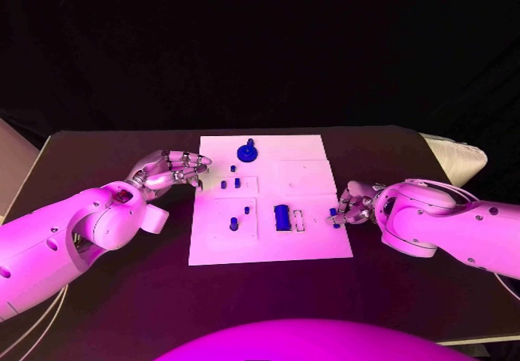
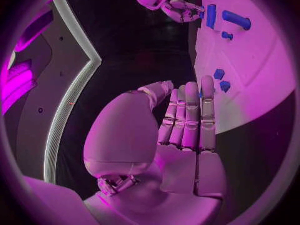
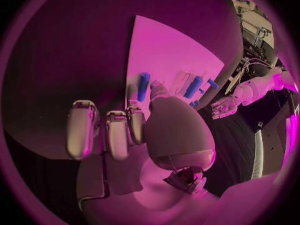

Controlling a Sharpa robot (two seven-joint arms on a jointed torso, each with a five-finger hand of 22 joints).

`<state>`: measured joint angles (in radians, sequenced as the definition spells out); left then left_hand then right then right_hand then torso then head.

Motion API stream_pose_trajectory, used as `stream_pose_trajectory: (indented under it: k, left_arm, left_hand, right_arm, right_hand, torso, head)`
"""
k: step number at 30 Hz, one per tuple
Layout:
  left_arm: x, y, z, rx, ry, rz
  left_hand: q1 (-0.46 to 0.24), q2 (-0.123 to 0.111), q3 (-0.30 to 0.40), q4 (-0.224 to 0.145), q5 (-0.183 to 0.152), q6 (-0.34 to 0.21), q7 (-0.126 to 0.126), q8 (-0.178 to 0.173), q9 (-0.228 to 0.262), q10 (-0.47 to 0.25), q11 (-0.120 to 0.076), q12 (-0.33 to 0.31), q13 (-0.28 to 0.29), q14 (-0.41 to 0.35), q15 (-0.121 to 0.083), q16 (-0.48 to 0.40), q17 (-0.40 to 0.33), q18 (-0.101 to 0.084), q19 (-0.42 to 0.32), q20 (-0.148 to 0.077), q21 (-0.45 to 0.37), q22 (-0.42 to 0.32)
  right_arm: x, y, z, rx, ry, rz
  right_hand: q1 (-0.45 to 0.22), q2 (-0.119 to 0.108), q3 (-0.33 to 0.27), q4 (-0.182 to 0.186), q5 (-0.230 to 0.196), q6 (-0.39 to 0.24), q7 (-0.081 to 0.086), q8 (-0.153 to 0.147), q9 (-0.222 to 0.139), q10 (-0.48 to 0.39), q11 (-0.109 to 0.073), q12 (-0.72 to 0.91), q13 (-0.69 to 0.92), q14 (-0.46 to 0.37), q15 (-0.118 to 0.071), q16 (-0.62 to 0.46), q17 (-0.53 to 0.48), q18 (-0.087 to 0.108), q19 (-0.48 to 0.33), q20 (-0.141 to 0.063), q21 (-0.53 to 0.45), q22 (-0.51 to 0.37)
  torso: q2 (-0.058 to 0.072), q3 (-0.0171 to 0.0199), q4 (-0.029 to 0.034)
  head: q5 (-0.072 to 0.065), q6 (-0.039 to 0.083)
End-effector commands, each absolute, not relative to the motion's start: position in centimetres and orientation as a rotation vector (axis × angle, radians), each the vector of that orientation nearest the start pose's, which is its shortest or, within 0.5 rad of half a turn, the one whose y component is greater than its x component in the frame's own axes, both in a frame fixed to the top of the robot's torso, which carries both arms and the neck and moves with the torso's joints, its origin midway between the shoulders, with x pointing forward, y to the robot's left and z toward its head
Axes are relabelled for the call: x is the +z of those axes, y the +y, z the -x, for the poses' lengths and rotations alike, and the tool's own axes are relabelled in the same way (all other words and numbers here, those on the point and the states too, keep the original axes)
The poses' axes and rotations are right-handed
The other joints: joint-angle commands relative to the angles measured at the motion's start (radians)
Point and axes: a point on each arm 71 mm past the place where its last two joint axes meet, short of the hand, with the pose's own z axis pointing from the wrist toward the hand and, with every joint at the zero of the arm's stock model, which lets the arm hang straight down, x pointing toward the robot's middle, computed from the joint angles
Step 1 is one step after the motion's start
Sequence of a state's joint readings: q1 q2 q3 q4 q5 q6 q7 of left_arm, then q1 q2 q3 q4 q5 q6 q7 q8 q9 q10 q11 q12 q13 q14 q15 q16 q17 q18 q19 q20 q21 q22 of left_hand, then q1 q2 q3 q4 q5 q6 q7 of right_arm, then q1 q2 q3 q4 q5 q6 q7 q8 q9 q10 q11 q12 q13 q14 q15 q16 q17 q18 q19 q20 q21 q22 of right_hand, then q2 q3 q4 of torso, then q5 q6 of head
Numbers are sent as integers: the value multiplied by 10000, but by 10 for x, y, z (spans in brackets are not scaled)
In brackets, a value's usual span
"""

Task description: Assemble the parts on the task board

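While both arms flank the board: nothing looks freshly seated; assembly seems early, judged from how the parts lie
Left robot hand (image 1: 171, 170): hovers at the board's left edge, fingers straight and side by side in its wrist view, holding nothing; it touches no part
Board (image 1: 309, 177): white plate mid-tabletop (image 1: 108, 150), between the two hands
Knob (image 1: 248, 153): round blue piece near the far edge, standing on the board
Pegs (image 1: 230, 183): small blue pieces in the left panel, just beside the left fingertips; another peg (image 1: 233, 222) nearer the robot
Block (image 1: 282, 216): long blue piece in the near middle, lying flat
Right robot hand (image 1: 352, 208): at the board's right edge, fingertips close around a small blue part (image 1: 335, 217); whether it pinches that part or merely touches it, I cannot tell
Advice: confirm the right grip first; keep the left hand off the pegs; lift straight, align over the slot, lower gently; likely risk is nudging the block
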<state>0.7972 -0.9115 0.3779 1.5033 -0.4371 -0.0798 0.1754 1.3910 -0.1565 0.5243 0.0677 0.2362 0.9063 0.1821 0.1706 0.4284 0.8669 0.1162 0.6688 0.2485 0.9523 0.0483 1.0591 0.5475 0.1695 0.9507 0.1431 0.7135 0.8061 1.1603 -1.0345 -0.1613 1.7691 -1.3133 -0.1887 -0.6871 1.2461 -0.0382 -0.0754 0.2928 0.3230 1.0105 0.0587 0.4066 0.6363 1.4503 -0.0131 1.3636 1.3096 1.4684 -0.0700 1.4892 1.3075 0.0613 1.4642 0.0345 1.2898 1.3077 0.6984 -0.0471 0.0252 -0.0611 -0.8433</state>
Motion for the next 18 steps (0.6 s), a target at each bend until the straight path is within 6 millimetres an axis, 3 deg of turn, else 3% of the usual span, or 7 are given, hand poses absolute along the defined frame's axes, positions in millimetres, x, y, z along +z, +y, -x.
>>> stream_pose_trajectory:
  k: [1,5,7,9,14,16,18]
  left_arm:
    - [-229,250,-464,-14923,16510,9752]
    - [-229,251,-463,-14922,16520,9753]
    - [-229,251,-463,-14911,16521,9757]
    - [-229,251,-463,-14888,16511,9764]
    - [-228,252,-463,-14845,16501,9751]
    - [-228,253,-463,-14828,16496,9749]
    - [-228,253,-463,-14826,16497,9745]
  left_hand:
    - [39,11,-5,38,34,-37,27,-57,-8,-24,22,-5,-8,25,35,-61,10,142,58,16,-34,-8]
    - [42,14,-4,39,35,-36,27,-57,-9,-24,22,-5,-9,25,35,-61,10,142,60,15,-36,-9]
    - [44,17,-2,39,36,-36,27,-57,-9,-24,21,-4,-10,26,35,-61,11,142,62,15,-37,-9]
    - [44,17,-2,39,36,-36,27,-57,-9,-24,21,-4,-10,26,35,-61,11,142,62,15,-37,-9]
    - [59,34,9,38,40,-41,28,-60,-12,-22,20,-1,-11,27,33,-62,11,142,68,13,-39,-11]
    - [59,34,9,38,40,-41,28,-60,-12,-22,20,-1,-11,27,33,-62,11,142,68,13,-39,-11]
    - [59,34,9,38,40,-41,28,-60,-12,-22,20,-1,-11,27,33,-62,11,142,68,13,-39,-11]
  right_arm:
    - [-251,-252,-408,1488,21404,-2074]
    - [-254,-249,-408,1521,21413,-2064]
    - [-256,-249,-408,1499,21421,-2052]
    - [-257,-248,-409,1472,21436,-2038]
    - [-260,-248,-409,1401,21505,-1999]
    - [-261,-248,-409,1368,21535,-1969]
    - [-262,-247,-409,1348,21542,-1953]
  right_hand:
    - [-60,-36,-78,-5,-58,43,15,-29,-21,26,3,-31,1029,746,-72,66,1279,-182,745,-46,25,2048]
    - [716,-8,187,-99,0,-25,-39,-65,-20,2,-53,-69,1020,742,-126,64,1279,-177,739,-98,-7,2047]
    - [1548,33,788,-68,-777,-82,-38,-160,-72,-38,-59,-128,1000,737,-142,56,1274,-175,733,-131,-41,2043]
    - [2124,-39,1331,-150,-956,-110,-39,-248,-131,-72,-65,-174,984,736,-147,55,1279,-174,731,-142,-51,2042]
    - [2712,-605,2485,-152,-556,-61,35,-416,-259,-126,-4,-244,969,735,-99,54,1292,-173,724,-114,-80,2039]
    - [2745,-964,3257,-153,-357,16,74,-452,-286,-130,7,-257,976,736,-63,57,1308,-179,726,-88,-55,2045]
    - [2769,-1165,3816,-268,-235,73,79,-432,-263,-133,32,-266,981,738,-69,61,1321,-180,728,-89,-35,2050]
  torso:
    - [7,-8,-3]
    - [1,-13,7]
    - [2,-13,8]
    - [-3,-17,8]
    - [-10,-26,13]
    - [-6,-20,7]
    - [-9,-19,6]
  head:
    - [-2,-19]
    - [6,-44]
    - [9,-44]
    - [8,-46]
    - [-14,-70]
    - [8,-60]
    - [2,-63]
